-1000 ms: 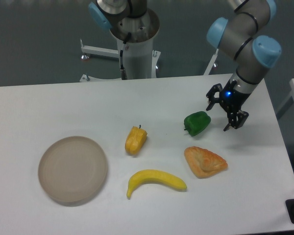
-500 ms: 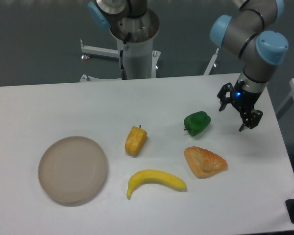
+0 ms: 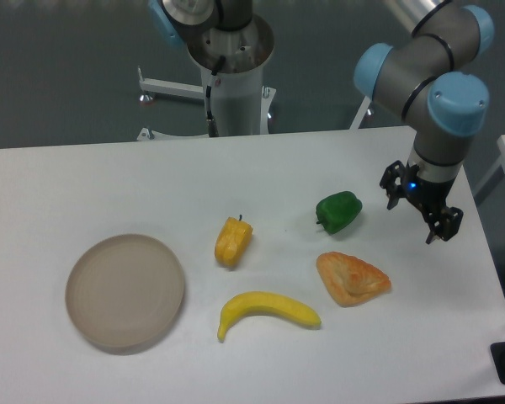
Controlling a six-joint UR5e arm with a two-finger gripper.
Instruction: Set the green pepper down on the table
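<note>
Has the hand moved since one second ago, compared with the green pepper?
Yes. The hand has moved right, away from the green pepper, which lies in the same spot on the table.

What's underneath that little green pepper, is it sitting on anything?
The green pepper rests directly on the white table; no plate or mat shows around it. The contact patch itself is hidden. The open gripper hangs apart, to its right.
</note>
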